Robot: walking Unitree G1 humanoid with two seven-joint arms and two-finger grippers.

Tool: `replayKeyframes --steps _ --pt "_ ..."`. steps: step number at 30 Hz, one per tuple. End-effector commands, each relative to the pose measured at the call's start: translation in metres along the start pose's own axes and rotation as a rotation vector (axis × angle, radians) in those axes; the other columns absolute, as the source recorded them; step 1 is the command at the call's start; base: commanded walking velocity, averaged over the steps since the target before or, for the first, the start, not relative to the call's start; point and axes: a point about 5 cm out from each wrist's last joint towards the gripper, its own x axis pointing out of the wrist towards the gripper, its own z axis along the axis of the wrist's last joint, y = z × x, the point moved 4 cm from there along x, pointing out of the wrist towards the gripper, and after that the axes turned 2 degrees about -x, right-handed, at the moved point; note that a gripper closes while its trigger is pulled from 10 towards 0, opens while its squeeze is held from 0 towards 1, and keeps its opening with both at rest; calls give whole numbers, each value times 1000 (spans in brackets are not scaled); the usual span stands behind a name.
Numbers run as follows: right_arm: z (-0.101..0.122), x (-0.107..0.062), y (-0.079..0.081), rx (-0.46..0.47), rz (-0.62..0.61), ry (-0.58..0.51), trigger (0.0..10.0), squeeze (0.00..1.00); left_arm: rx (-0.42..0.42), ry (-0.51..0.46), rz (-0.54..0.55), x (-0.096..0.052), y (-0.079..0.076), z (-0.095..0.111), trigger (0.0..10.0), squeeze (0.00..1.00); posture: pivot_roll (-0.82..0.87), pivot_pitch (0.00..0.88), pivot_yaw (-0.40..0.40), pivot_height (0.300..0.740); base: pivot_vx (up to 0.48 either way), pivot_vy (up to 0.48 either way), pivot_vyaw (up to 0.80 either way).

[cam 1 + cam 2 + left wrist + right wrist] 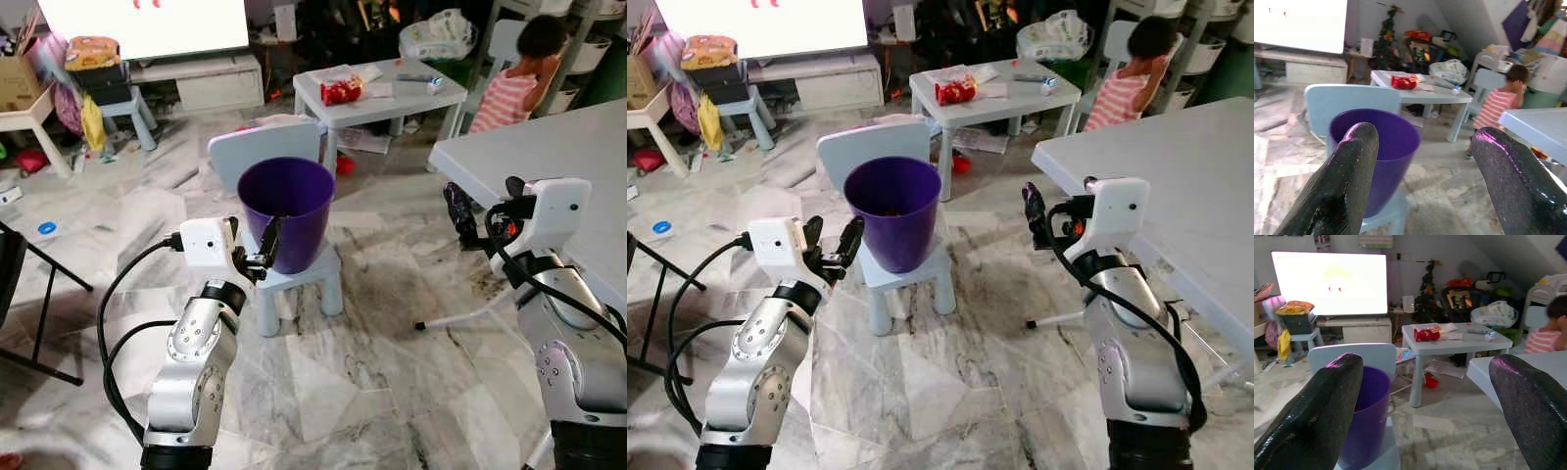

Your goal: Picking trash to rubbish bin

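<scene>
A purple rubbish bin (286,211) stands upright on a small pale blue chair (294,276) in front of me. My left gripper (833,245) hovers just left of the bin's rim, open, with nothing between its fingers (1347,171). My right gripper (1038,215) is raised off to the right of the bin, beside the big white table (549,157), and is open and empty too. A red snack packet (341,91) lies on the small white table (392,103) behind the bin. A red scrap (345,164) lies on the floor under that table.
A child in a striped top (509,93) stands at the back right. A bright screen (147,24) and low cabinet stand at the back left, with stools and clutter nearby. Black stand legs (39,294) cross the floor on my left. Marble floor lies around the chair.
</scene>
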Motion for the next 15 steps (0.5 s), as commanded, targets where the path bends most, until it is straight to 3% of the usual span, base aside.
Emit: replayKeyframes --steps 1,15 --pt "3 -1 0 -4 7 -5 10000 0 2 -1 0 -2 1 -1 10000 0 -16 55 -13 740 322 0 0" --pt "3 -1 1 -2 5 -5 10000 0 10 6 1 -2 2 -2 10000 0 -14 54 -11 740 327 0 0"
